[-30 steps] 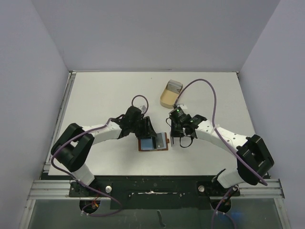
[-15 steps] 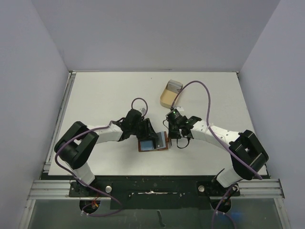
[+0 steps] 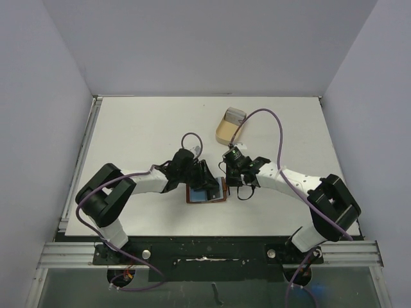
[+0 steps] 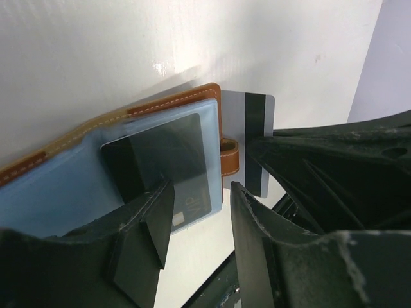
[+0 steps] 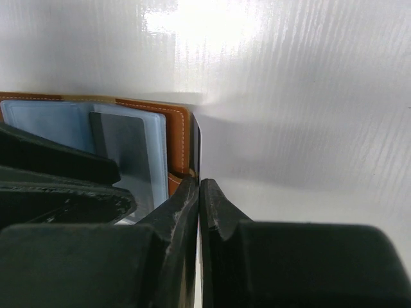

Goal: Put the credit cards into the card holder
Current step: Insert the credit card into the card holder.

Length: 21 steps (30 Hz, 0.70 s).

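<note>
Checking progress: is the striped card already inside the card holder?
No, the striped card stands outside the card holder's stitched edge, pinched in the right gripper.

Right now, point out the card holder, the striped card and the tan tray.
card holder (image 4: pixel 64 186): left wrist view, on its clear inner sleeve.
striped card (image 4: pixel 255 112): left wrist view, on the dark stripe.
tan tray (image 3: pixel 225 133): top external view, on its tan body.
</note>
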### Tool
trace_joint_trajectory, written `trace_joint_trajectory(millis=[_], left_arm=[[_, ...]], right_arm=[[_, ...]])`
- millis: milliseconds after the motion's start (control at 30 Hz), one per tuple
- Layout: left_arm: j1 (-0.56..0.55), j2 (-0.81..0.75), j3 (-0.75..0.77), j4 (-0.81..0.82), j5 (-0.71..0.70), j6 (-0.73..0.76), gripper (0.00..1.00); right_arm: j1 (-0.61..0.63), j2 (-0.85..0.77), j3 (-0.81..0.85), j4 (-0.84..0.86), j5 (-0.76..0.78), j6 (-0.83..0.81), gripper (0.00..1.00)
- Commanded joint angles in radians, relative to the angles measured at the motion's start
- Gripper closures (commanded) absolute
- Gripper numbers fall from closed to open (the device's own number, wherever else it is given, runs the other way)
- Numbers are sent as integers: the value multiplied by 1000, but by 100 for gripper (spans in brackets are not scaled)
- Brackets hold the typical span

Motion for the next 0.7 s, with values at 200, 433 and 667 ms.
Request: trace_joint_trajectory(millis=[200,433,667], left_arm=[[68,-237,55,-334,-140,115,61],[246,-374,-73,-439,-114,201,60],[305,-380,-225,-233,86,158,58]], right_arm=[[-27,-151,50,-197,94,-11,100],[26,-190,88,-110,26,14,100],[103,-109,114,5,-2,29,100]])
